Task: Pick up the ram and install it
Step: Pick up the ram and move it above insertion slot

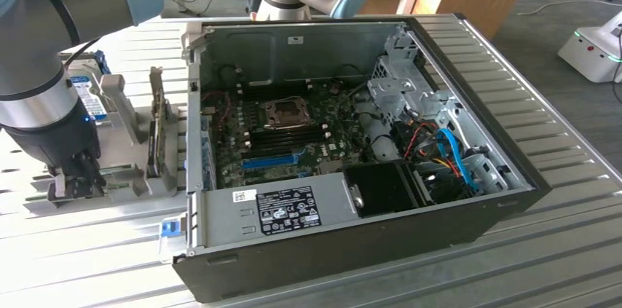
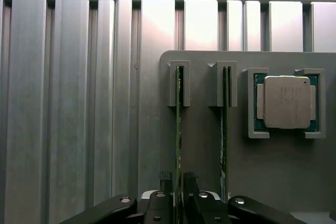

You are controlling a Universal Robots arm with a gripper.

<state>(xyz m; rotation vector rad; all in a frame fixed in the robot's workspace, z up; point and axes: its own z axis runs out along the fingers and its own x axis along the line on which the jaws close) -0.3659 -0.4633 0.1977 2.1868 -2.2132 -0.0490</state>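
Ribbed metal table (image 2: 68,103) — end effector (image 2: 178,181), jaws apart, astride the ram (image 2: 178,124)

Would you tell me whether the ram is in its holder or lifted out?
In the holder: the ram stands on edge in a slot of the grey holder, with the open gripper astride it, not lifted.
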